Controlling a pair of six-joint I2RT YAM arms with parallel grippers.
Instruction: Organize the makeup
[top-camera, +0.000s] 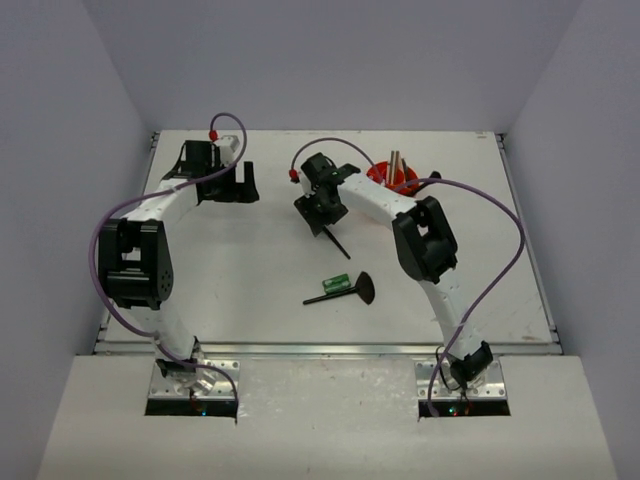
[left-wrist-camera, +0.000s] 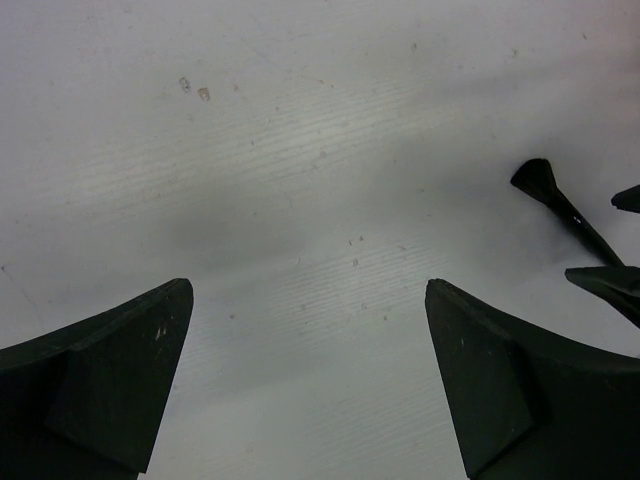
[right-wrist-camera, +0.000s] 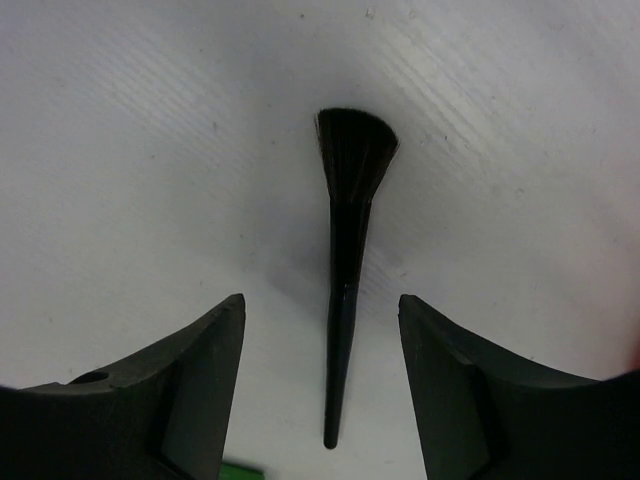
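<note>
Partly open right gripper (right-wrist-camera: 320, 305) astride one black brush (right-wrist-camera: 345, 250); left gripper (left-wrist-camera: 308, 290) wide open. One fan brush (top-camera: 347, 293), one green tube (top-camera: 336, 283), two sticks (top-camera: 393, 163) in cup (top-camera: 403, 184).

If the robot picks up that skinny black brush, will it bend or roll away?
The black brush has a thin, straight handle, so it is probably stiff; only the fluffy bristles would squash. It looks slim, so probably light. The handle seems round, so a push from the open right tool might roll it.
</note>
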